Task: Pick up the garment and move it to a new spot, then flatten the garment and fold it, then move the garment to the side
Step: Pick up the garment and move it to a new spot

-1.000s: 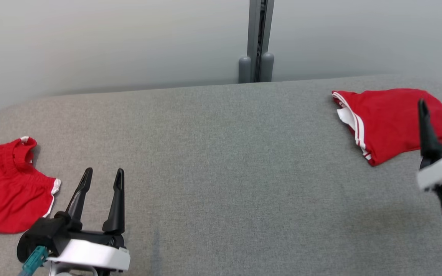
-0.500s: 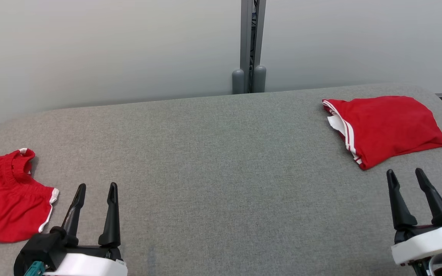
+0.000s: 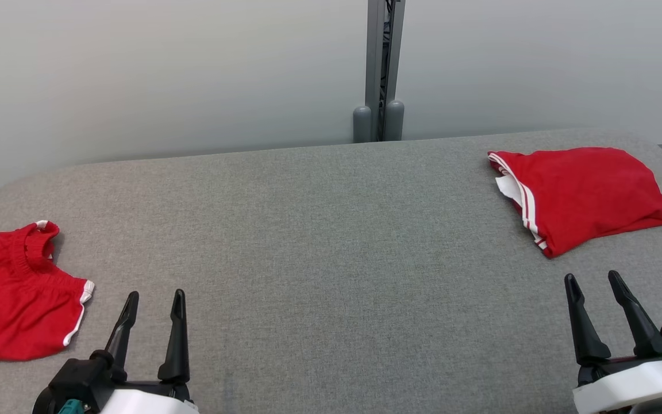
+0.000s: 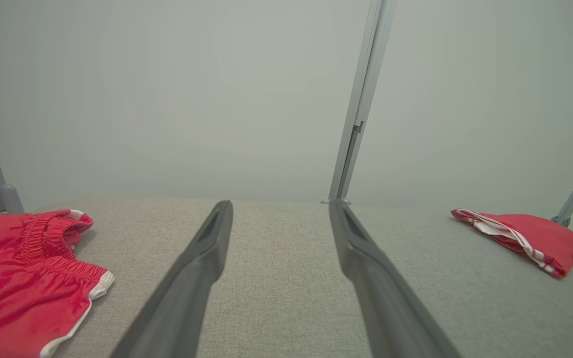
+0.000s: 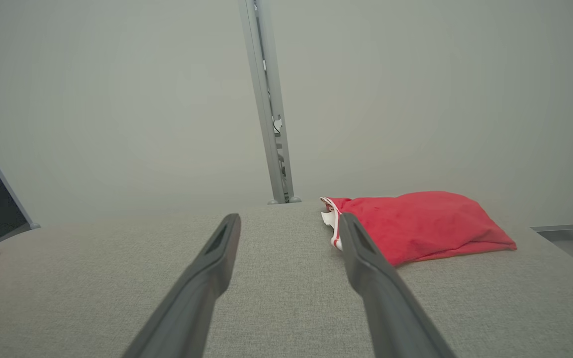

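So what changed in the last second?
The right tool drew back from beside the folded red garment with white stripes to the near right, jaws open, holding nothing. The left tool barely shifted, open too. Both that garment and the crumpled red shorts stayed put on the grey fabric table.

Head view: high, above near edge of worktop (image 3: 331,241), facing forward and down; nearly whole width in frame, wall post (image 3: 384,69) at centre far side.
Left wrist view: low, close to surface, looking along left tool (image 3: 156,294) toward wall.
Right wrist view: same low pose along right tool (image 3: 591,276).
All three share post, far edge, folded red garment (image 3: 584,192) at right, crumpled red garment (image 3: 9,299) at left; latter just sliver at right wrist view's left edge.
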Controlling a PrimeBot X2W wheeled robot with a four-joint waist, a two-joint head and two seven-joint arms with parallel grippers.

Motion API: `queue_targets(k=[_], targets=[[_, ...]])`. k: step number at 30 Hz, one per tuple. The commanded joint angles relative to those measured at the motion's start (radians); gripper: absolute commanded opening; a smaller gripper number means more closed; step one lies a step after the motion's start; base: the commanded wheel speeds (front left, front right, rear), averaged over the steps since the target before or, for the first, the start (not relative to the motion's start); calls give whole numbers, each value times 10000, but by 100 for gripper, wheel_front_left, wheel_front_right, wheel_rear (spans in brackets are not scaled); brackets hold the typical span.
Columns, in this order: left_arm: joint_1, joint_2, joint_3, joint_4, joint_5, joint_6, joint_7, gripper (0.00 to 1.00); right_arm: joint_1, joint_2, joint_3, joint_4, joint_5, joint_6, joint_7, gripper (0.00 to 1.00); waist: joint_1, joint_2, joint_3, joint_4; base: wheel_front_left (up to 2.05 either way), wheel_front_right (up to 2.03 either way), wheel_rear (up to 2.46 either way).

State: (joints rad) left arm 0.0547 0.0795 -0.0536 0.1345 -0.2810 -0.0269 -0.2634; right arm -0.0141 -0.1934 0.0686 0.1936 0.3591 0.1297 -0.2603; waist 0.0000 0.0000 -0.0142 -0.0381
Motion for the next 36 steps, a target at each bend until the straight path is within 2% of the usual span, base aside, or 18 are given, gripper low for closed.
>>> queue_targets(k=[1, 24, 36], targets=[[-25, 3, 25, 23, 65, -50, -15, 100, -24, 1, -45, -84, -79, 21, -62, 100, 0, 0, -2, 9, 0, 0, 0], [-269, -117, 83, 287, 198, -247, -15, 100, -77, 67, 169, -65, -155, 21, -59, 100, 0, 0, 37, 108, 0, 0, 0], [-387, -57, 209, 433, 276, -242, -15, 100, -291, 38, 595, 76, 5, 21, -60, 100, 0, 0, -35, 1047, 0, 0, 0]])
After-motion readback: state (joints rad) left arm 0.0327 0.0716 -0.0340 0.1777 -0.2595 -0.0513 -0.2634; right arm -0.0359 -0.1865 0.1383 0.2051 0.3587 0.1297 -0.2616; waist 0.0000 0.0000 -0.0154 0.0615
